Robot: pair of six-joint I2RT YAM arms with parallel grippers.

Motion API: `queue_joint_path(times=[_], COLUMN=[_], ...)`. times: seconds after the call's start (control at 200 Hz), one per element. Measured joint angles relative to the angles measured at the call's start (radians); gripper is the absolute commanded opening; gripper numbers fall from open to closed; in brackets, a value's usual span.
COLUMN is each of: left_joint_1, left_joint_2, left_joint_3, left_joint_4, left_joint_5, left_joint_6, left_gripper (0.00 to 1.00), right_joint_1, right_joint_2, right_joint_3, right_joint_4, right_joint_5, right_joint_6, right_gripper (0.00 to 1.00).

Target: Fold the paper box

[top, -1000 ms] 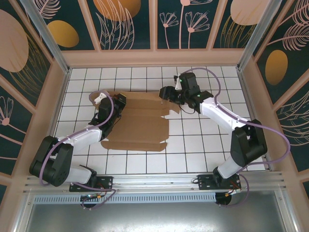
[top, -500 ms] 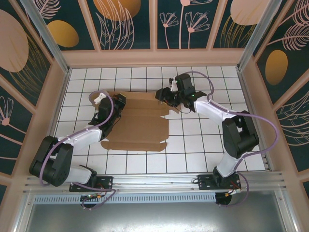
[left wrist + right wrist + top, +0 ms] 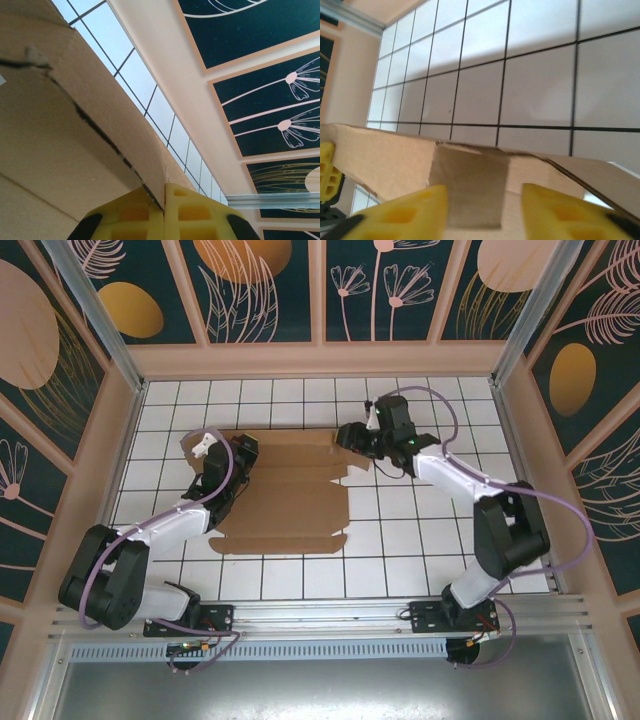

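The paper box (image 3: 285,498) lies as a wide brown die-cut sheet on the white tiled table. My left gripper (image 3: 222,455) is at the sheet's left end, where a flap stands raised. In the left wrist view its yellow fingers (image 3: 192,212) are shut on the paper box's edge (image 3: 65,125), pinched at my left gripper (image 3: 164,192). My right gripper (image 3: 352,436) sits at the sheet's far right corner. In the right wrist view my right gripper (image 3: 484,202) is open, its fingertips (image 3: 407,210) on either side of a shaded upright tab (image 3: 470,185) of the paper box.
A beige rim and patterned dark wall panels (image 3: 320,300) enclose the tiled table (image 3: 420,550). An aluminium rail (image 3: 320,615) with both arm bases runs along the near edge. Bare tiles lie to the right of the sheet and in front of it.
My right gripper swung left along the sheet's far corner and back, and its jaws narrowed. The left gripper held the left flap at about the same height.
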Motion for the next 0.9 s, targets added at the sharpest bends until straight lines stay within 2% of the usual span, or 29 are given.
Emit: queue_joint_path(times=[0.13, 0.28, 0.325, 0.405, 0.51, 0.731, 0.901], left_joint_1=[0.0, 0.0, 0.0, -0.001, -0.001, -0.001, -0.001], left_joint_2=[0.0, -0.001, -0.004, -0.01, -0.013, -0.026, -0.026], left_joint_3=[0.0, 0.0, 0.0, 0.0, 0.0, -0.003, -0.006], left_joint_4=[-0.001, -0.002, -0.008, -0.016, -0.024, -0.045, -0.045], left_joint_5=[-0.002, -0.011, -0.013, -0.018, -0.031, -0.065, -0.072], left_joint_6=[-0.007, -0.008, -0.01, -0.014, -0.018, -0.033, -0.037], left_gripper=[0.0, 0.0, 0.0, 0.0, 0.0, 0.0, 0.0], right_joint_1=[0.008, 0.083, 0.113, 0.158, 0.177, 0.175, 0.148], right_joint_2=[-0.109, -0.073, -0.05, 0.0, 0.049, 0.143, 0.233], right_joint_3=[-0.123, -0.19, -0.2, -0.209, -0.217, -0.212, -0.188], right_joint_4=[0.006, 0.021, 0.031, 0.055, 0.111, 0.223, 0.292], right_joint_5=[0.08, 0.179, 0.201, 0.234, 0.259, 0.338, 0.313], right_joint_6=[-0.049, -0.079, -0.079, -0.074, -0.073, -0.076, -0.074], right_gripper=[0.17, 0.17, 0.2, 0.34, 0.44, 0.48, 0.51])
